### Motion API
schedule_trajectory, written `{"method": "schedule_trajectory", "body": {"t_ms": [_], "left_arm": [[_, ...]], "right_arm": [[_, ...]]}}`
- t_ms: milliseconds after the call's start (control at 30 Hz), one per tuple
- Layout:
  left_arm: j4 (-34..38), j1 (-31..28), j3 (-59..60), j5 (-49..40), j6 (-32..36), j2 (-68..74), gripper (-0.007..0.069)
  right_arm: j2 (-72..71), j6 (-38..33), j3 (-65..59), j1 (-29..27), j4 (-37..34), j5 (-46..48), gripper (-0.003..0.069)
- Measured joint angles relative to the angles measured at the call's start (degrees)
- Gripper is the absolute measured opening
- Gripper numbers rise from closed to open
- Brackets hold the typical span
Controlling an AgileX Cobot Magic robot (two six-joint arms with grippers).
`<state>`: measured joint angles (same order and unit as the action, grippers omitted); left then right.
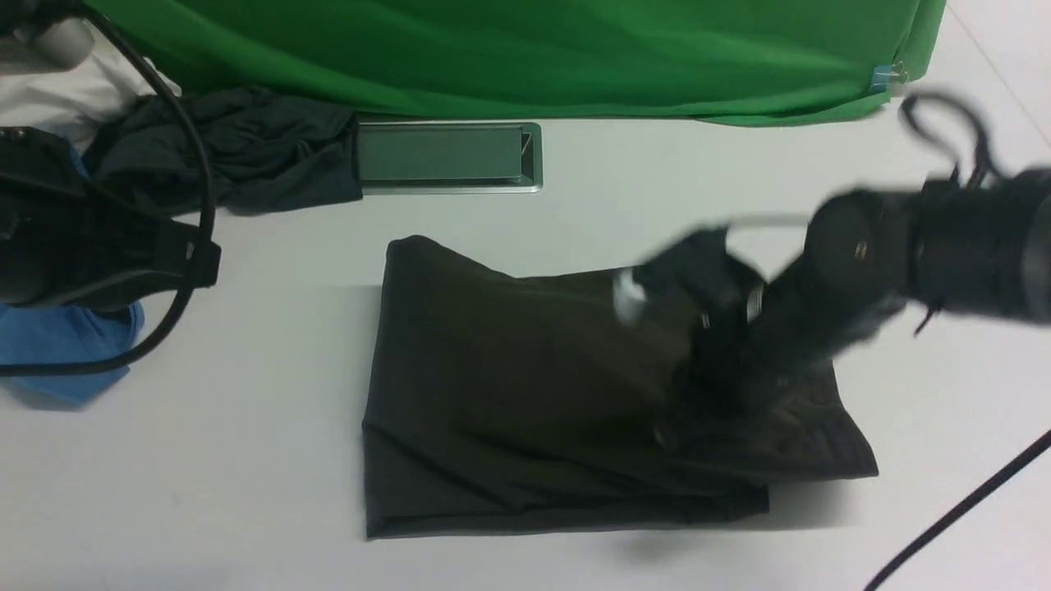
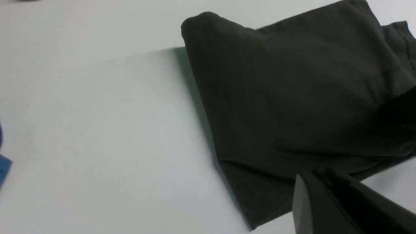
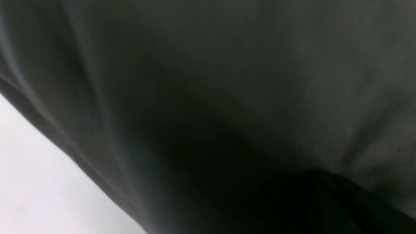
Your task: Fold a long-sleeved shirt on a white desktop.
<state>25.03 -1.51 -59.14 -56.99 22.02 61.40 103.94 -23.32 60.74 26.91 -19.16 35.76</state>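
Black long-sleeved shirt (image 1: 525, 394) sits mid-table on the white desktop (image 1: 246, 460), folded into a rough rectangle, left edge straight, near edge stacked in layers; right side messier, with a flap spilling out toward the right. Right gripper (image 1: 698, 386) is down on the right part of the shirt, arm motion-blurred in the front view; its fingers are closed, and I can't tell whether any fabric is pinched between them. Right wrist view is almost all dark cloth at close range, with a sliver of table at one corner. Left gripper (image 2: 341, 201) is closed with nothing in it, over the table near the shirt's corner per its wrist view; the left arm is off to the left in the front view, clear of the shirt. Behind: grey metal-framed hatch (image 1: 447, 156), dark grey-teal garment (image 1: 246, 148) touching its left end, blue shirt (image 1: 66, 345) at left edge, green cloth backdrop (image 1: 525, 49).
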Motion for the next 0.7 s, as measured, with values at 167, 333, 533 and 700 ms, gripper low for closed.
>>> {"method": "schedule_trajectory", "body": {"t_ms": [167, 333, 533, 700], "left_arm": [[0.48, 0.00, 0.00, 1.49, -0.52, 0.00, 0.0018], [5.34, 0.00, 0.05, 6.49, -0.94, 0.00, 0.0019], [11.13, 0.00, 0.05, 5.06, -0.94, -0.05, 0.0019], [11.43, 0.00, 0.05, -9.70, -0.89, -1.21, 0.0019]], "right_arm": [[-4.00, 0.69, 1.82, -0.05, -0.16, -0.13, 0.0041], [-16.87, 2.25, 8.00, -0.22, 0.02, -4.69, 0.0045], [-29.94, 10.74, 9.18, -0.34, 7.14, -7.15, 0.0067], [-41.63, 15.43, 2.27, -0.34, 11.64, -9.65, 0.0080]]}}
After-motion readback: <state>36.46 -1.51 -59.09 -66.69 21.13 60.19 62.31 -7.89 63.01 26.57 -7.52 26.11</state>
